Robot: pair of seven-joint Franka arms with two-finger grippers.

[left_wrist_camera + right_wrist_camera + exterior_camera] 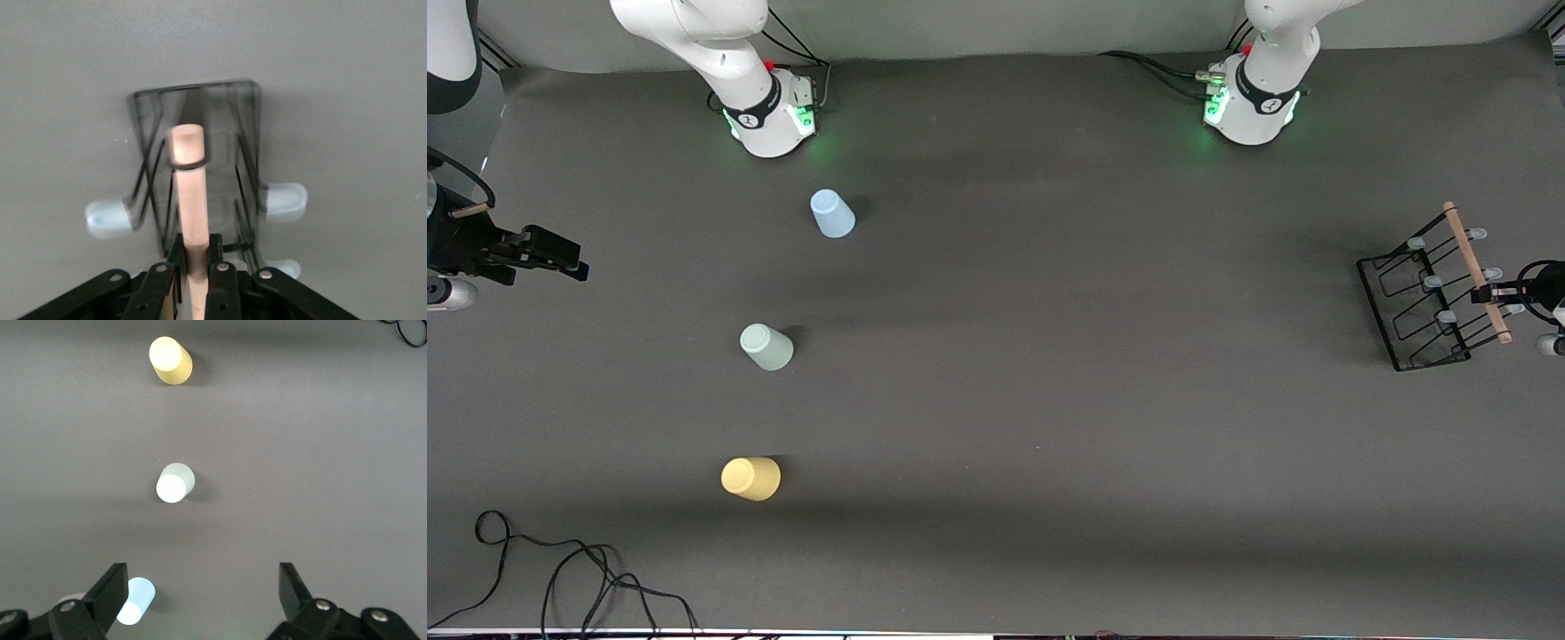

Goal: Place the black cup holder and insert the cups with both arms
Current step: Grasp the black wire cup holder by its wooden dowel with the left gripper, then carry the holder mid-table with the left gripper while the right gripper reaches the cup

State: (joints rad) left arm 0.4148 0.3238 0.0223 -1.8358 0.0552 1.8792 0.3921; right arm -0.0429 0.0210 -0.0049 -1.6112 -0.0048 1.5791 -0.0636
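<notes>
Left end effector: fingers closed on the light wooden rod along the top of the black cup holder. The left wrist view shows the rod pinched between both fingers, with the wire frame and pale pegs spread beneath it. The front view shows only the tip of this end effector at the frame edge, meeting the rod partway along; the grip itself is not legible there.

Black cup holder: at the left arm's end of the surface. Whether its base is touching the surface cannot be told.

Right end effector: fingers spread wide, nothing between them. In the front view it hangs at the right arm's end of the surface, with no motion blur.

Cups: three, upside down on the surface, well apart, in a row toward the right arm's end. The light blue cup is farthest from the front camera, the mint green cup between, the yellow cup nearest. The right wrist view shows all three from above: light blue cup just beside one finger in the picture, mint green cup, yellow cup. The left wrist view shows none of them.

A loose black cable lies on the surface near the front camera.
</notes>
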